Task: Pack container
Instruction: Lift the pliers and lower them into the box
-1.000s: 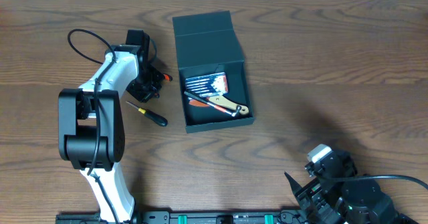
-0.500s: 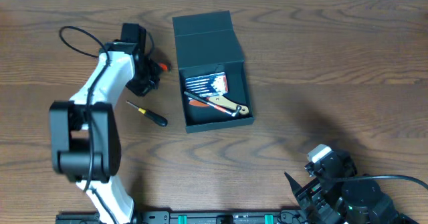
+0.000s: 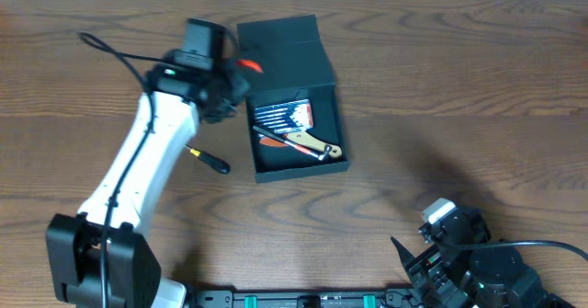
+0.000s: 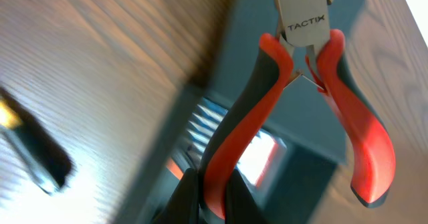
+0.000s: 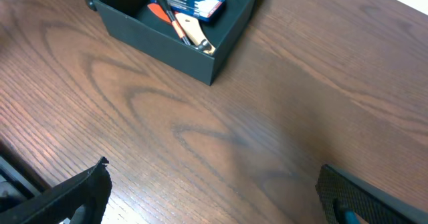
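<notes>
Now the container (image 3: 296, 106) sits in the upper centre of the overhead view, on the wooden table (image 3: 459, 96). Its long axis runs almost top to bottom of the frame, leaning a little so that the lower end swings right. Its flap lid (image 3: 280, 49) lies open toward the upper edge, and the tray mouth faces up, holding a blue striped packet (image 3: 283, 115) and a tan-handled tool (image 3: 312, 145). Bare wood spreads wide to the right of the box and below it, down to the right arm in the lower right corner. The left side is tighter: a screwdriver (image 3: 209, 159) lies on the table near the box's lower left corner, apart from it, and the left gripper (image 3: 228, 85) hangs at the box's upper left edge, about where lid meets tray. That claw is clenched on one handle of the red pliers (image 4: 267, 83), whose head points to the top of the left wrist view, with the box's interior beneath. The right gripper (image 5: 212, 169) is released, fingers spread wide above bare table, with the container in the upper left of its view, well apart.
</notes>
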Robot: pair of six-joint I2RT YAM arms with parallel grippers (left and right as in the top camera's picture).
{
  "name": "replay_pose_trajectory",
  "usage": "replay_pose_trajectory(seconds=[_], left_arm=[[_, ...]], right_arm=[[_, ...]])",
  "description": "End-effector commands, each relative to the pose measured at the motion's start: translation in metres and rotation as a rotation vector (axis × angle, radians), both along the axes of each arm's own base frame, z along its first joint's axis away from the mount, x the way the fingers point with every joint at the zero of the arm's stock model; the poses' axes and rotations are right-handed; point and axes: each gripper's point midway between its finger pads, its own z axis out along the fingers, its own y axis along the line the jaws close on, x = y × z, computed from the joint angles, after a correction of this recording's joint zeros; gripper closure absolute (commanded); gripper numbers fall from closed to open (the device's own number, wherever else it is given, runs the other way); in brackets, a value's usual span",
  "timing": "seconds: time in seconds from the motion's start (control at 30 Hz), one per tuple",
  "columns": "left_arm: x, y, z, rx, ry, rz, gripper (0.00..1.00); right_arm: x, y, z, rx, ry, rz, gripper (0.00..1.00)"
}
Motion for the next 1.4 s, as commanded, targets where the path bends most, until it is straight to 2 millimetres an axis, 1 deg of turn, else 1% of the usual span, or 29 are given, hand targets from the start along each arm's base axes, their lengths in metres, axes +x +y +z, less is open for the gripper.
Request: replay_pose_trajectory(seconds=[0.0,0.17,0.2,0.27,0.3,0.4,0.53,0.67,0.93,0.97,1.07,1.13,1.17,1.27,1.37], left_arm=[[-0.012,-0.035,0.003,-0.044,0.017,0.017,0.94],[-0.035,-0.082,-0.004,-0.082,0.065,-0.012,0.94],[-0.038,-0.088,-0.006,-0.086,0.075,-0.012,0.94],[-0.047,-0.104,-0.015,-0.099,0.115,0.007,0.94],[-0.05,-0.108,-0.018,-0.103,0.128,0.017,0.94],[-0.056,-0.119,-0.037,-0.116,0.195,0.092,0.94],[-0.059,-0.127,-0.065,-0.13,0.283,0.204,0.94],[-0.057,-0.132,-0.083,-0.13,0.318,0.217,0.94],[-0.06,-0.134,-0.109,-0.112,0.38,0.23,0.93],[-0.061,-0.134,-0.113,-0.11,0.389,0.23,0.9],[-0.062,-0.135,-0.117,-0.107,0.401,0.23,0.67],[-0.062,-0.135,-0.117,-0.106,0.4,0.23,0.57],[-0.062,-0.135,-0.117,-0.107,0.4,0.23,0.55],[-0.06,-0.136,-0.115,-0.114,0.391,0.228,0.55],[-0.057,-0.138,-0.105,-0.135,0.366,0.223,0.55]], right_arm=[[0.001,-0.002,0.0,0.009,0.001,-0.019,0.01],[0.001,-0.002,0.0,0.008,0.001,-0.019,0.01],[0.001,-0.002,0.0,0.009,0.001,-0.019,0.01],[0.001,-0.002,0.0,0.009,0.001,-0.019,0.01],[0.001,-0.002,0.0,0.008,0.001,-0.019,0.01],[0.001,-0.002,0.0,0.009,0.001,-0.019,0.01],[0.001,-0.002,0.0,0.008,0.001,-0.019,0.01],[0.001,-0.002,0.0,0.009,0.001,-0.019,0.01],[0.001,-0.002,0.0,0.008,0.002,-0.019,0.01],[0.001,-0.002,0.0,0.009,0.001,-0.019,0.01],[0.001,-0.002,0.0,0.008,0.001,-0.019,0.01],[0.001,-0.002,0.0,0.009,0.001,-0.019,0.01],[0.001,-0.002,0.0,0.009,0.001,-0.019,0.01],[0.001,-0.002,0.0,0.008,0.001,-0.019,0.01],[0.001,-0.002,0.0,0.009,0.001,-0.019,0.01]])
